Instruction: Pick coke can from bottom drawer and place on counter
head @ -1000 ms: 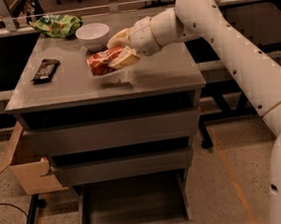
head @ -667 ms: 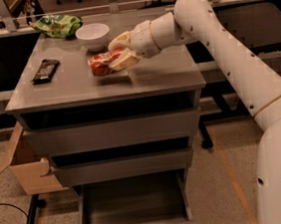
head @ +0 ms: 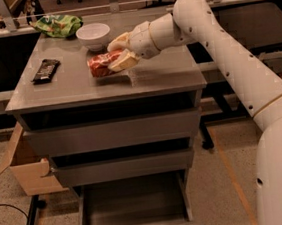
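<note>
The red coke can is on its side just above the grey counter, near the middle. My gripper is opening on the coke can, its cream fingers around the can's right end. The white arm reaches in from the right. The bottom drawer stands pulled open below, and its inside looks bare.
A white bowl sits just behind the can. A green chip bag lies at the back left. A dark candy bar wrapper lies on the left of the counter. A cardboard box stands on the floor at left.
The gripper with the can has stayed at about the same spot over the counter; the can seems a little lower, still just above the surface.
</note>
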`<state>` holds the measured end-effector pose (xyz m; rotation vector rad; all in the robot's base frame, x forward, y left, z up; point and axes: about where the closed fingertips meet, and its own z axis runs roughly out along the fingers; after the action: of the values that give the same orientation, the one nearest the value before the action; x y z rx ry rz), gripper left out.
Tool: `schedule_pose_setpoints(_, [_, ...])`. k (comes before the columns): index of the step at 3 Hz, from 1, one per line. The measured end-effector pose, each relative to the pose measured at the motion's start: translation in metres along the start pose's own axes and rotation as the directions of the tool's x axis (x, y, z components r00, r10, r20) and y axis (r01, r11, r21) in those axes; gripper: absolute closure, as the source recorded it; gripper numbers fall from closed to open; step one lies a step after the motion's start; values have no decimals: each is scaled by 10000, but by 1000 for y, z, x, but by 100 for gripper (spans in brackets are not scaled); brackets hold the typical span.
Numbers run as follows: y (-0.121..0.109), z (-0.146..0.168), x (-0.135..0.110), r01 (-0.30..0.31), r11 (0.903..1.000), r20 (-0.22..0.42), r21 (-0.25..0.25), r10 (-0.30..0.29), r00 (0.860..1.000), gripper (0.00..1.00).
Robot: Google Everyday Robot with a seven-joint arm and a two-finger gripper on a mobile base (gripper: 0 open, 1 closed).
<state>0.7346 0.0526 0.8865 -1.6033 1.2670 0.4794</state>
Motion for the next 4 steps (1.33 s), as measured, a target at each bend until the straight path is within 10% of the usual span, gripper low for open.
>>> schedule_pose_setpoints(2, [2,4,-4,33,10000,43,-52,-33,10000,15])
schedule_pose_setpoints(4, [-1,-2,-9,168,9992,-15,370,-168,9999,0])
